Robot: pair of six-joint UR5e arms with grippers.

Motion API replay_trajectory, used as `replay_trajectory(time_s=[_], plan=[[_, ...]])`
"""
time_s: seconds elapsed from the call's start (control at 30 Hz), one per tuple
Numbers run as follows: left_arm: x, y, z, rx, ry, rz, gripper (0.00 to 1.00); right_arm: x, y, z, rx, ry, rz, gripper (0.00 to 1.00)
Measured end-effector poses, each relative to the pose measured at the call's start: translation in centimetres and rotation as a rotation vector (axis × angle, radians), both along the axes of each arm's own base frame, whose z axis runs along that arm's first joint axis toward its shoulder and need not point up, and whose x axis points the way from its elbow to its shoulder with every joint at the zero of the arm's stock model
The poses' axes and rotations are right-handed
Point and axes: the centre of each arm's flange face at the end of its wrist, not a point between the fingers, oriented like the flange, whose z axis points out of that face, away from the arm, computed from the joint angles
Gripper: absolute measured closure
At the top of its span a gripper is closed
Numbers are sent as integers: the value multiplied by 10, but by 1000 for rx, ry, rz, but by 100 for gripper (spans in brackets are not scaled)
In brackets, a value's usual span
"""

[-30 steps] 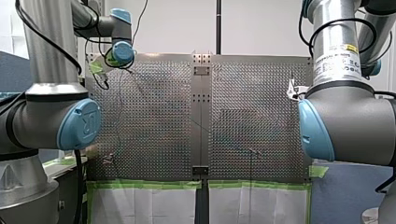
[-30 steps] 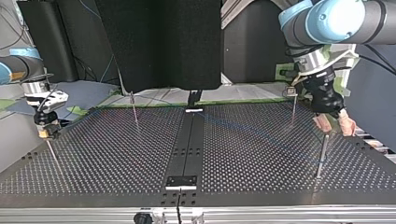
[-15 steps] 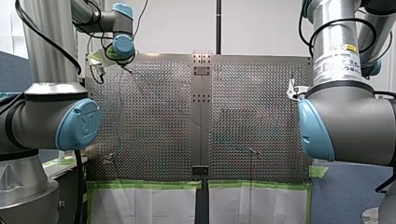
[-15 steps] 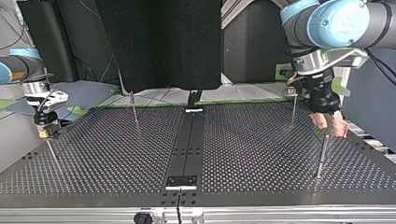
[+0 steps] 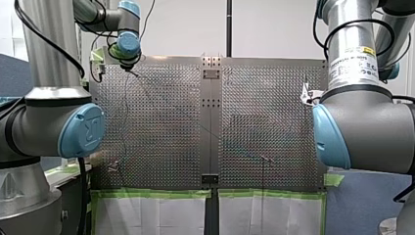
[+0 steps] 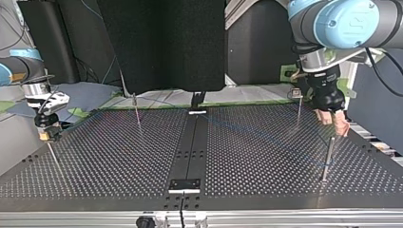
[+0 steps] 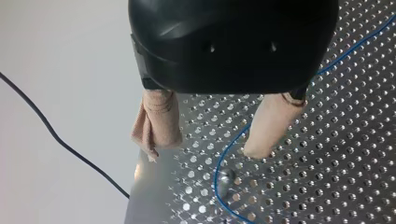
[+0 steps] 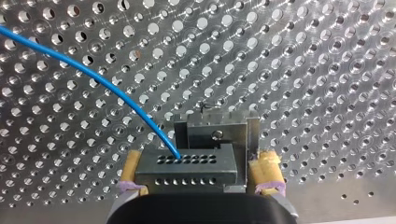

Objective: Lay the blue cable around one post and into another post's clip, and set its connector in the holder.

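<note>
Front view: both arms and the perforated table legible. Top view: left end effector [image 6: 333, 122] spread, empty, beside a post [image 6: 299, 107]. Left wrist view: blue cable [image 7: 216, 175] loose under it, seemingly unclipped. Right wrist view: right end effector [image 8: 198, 164] pinching the connector [image 8: 187, 175] at the holder [image 8: 217, 130]; routing likely pending.

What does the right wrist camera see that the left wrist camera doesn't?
Only the right wrist view shows my right gripper clamping the connector by a metal holder. Only the left wrist view shows my left gripper, open, with beige pads and nothing held. Both show the blue cable on the perforated table.
</note>
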Motion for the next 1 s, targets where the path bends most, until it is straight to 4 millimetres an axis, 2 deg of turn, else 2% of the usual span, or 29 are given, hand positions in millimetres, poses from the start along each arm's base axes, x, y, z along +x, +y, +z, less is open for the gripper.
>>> replay_trajectory(time_s=[0.33, 1.0], plan=[[0, -1, 17, 84, 20, -4, 0, 0, 0, 0, 0, 0, 0, 0], [-2, -4, 19, 274, 99, -13, 0, 0, 0, 0, 0, 0, 0, 0]])
